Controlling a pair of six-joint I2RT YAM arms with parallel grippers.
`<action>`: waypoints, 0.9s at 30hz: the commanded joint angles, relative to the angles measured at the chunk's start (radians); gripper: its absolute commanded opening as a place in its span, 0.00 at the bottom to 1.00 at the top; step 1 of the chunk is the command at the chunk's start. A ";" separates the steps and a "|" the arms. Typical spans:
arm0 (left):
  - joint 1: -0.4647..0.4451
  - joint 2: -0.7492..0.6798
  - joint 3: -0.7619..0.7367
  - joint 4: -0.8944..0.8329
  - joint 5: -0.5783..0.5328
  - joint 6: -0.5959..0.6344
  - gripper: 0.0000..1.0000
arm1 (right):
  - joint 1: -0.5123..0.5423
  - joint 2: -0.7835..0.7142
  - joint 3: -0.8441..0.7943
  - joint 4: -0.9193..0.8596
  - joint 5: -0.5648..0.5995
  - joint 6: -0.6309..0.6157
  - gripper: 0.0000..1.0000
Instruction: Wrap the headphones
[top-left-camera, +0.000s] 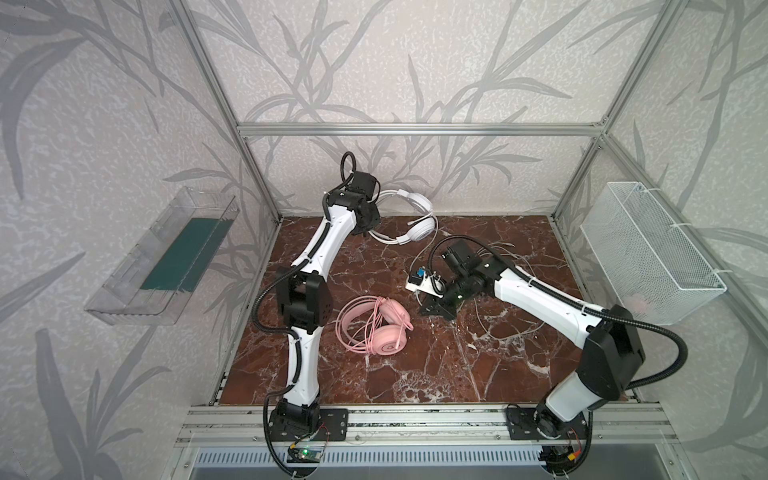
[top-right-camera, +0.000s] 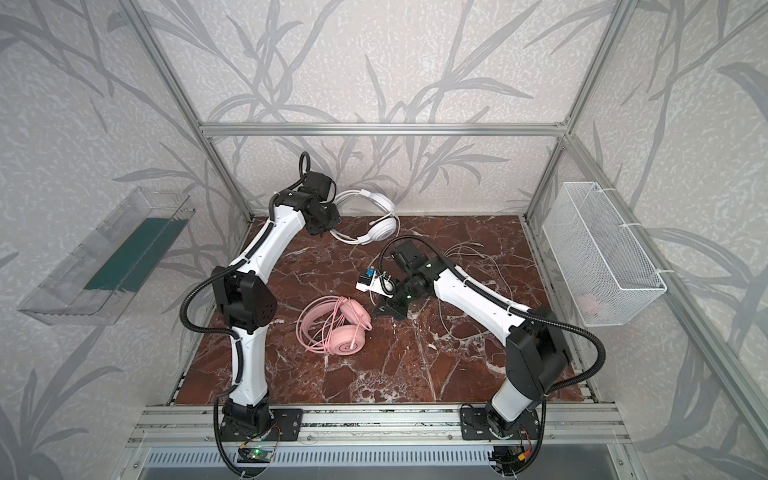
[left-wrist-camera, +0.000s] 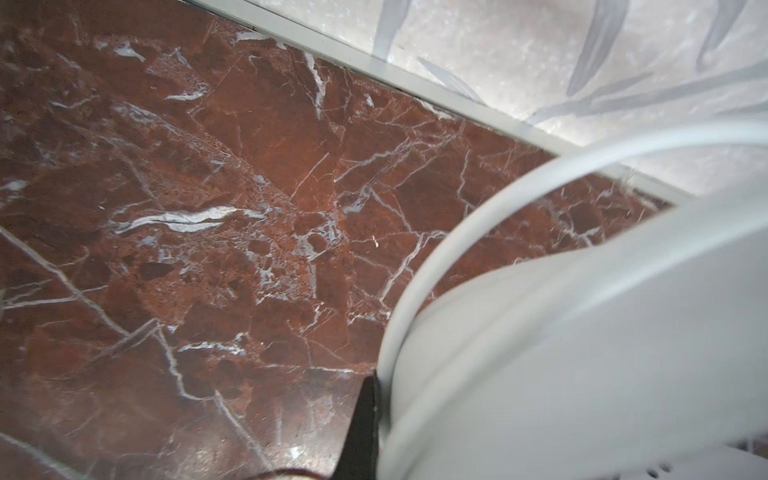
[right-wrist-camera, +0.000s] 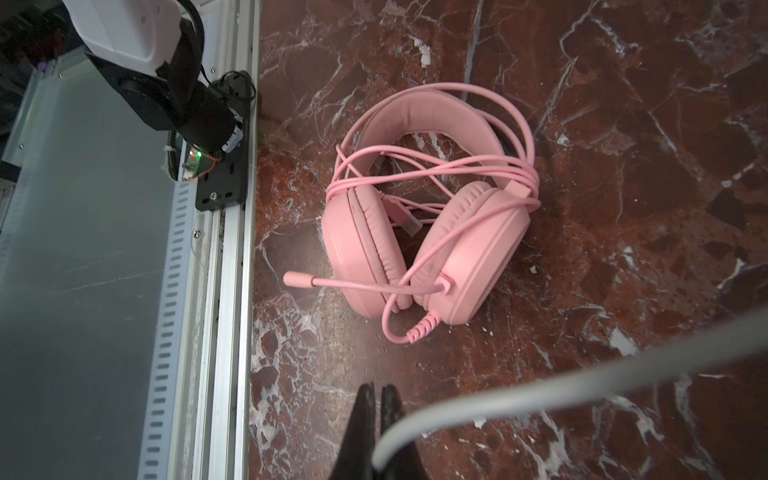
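Left gripper clamped on the headband wires of the white headset, which hangs tilted at the table's back edge, close to the back wall. Right gripper pinched shut on the white cable mid-table, near the pink headset, which lies flat with its cord already looped round it. We judge the headset light, rigid at the cups and springy at the band; the cable is thin, limp and likely slick, so we would keep tension modest. There is open marble table toward the front; the wall crowds the left arm; loose cable loops lie around the right arm.
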 joint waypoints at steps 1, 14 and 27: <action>-0.023 0.012 0.061 -0.048 -0.034 0.095 0.00 | -0.006 0.040 0.093 -0.181 0.068 -0.112 0.00; -0.057 0.009 0.010 -0.096 -0.036 0.312 0.00 | -0.091 0.042 0.261 -0.236 0.160 -0.270 0.00; -0.082 -0.014 -0.066 -0.094 0.045 0.451 0.00 | -0.161 0.109 0.380 -0.182 0.173 -0.351 0.00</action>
